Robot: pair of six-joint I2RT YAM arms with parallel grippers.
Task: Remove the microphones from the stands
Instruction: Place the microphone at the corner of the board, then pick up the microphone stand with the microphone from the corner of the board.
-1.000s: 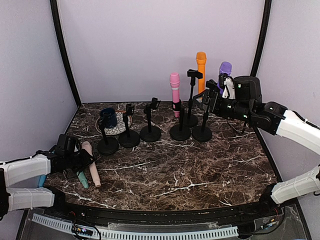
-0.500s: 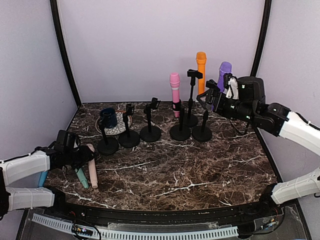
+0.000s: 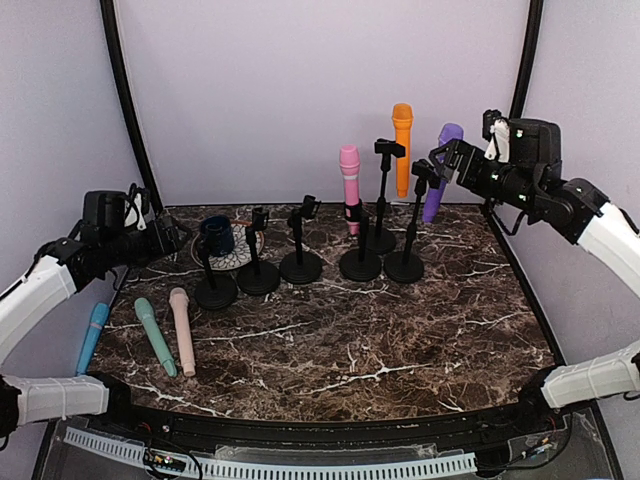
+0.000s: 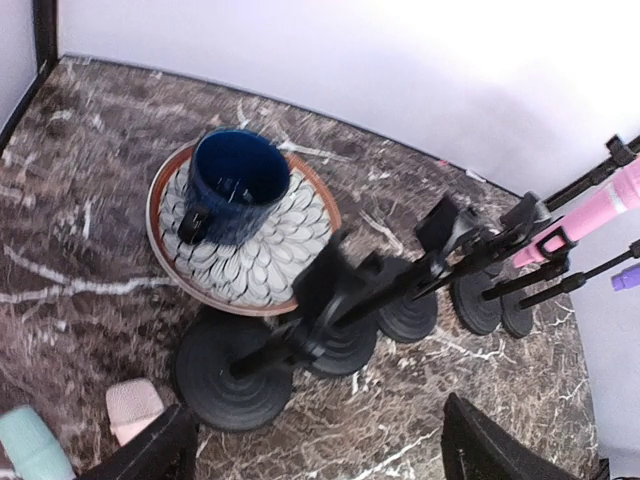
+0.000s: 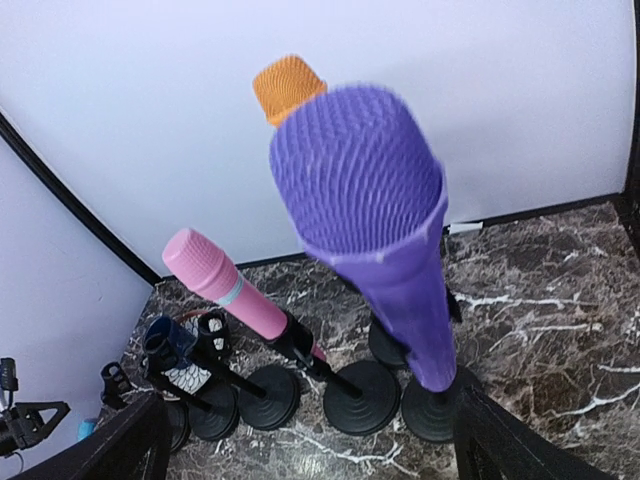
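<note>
Three microphones stand in black stands at the back: a pink one (image 3: 349, 185), an orange one (image 3: 402, 140) and a purple one (image 3: 440, 172). In the right wrist view the purple microphone (image 5: 385, 230) fills the middle, with the orange head (image 5: 288, 88) behind it and the pink microphone (image 5: 232, 288) to the left. My right gripper (image 3: 441, 158) hovers open just right of the purple head, apart from it, with nothing between its fingers (image 5: 128, 442). My left gripper (image 3: 168, 238) is raised at the far left, open and empty, over the table in front of the short stands (image 4: 228, 372).
Three microphones lie on the marble at the left: blue (image 3: 92, 335), teal (image 3: 155, 336) and beige (image 3: 182, 330). A dark blue mug (image 4: 238, 185) sits on a patterned plate (image 4: 260, 270) behind three short empty stands (image 3: 258, 275). A tall stand (image 3: 383, 195) holds the orange microphone.
My left gripper has opened, left the beige microphone lying on the table, and risen back to the left. My right arm has lifted and drawn back to the right of the purple microphone.
</note>
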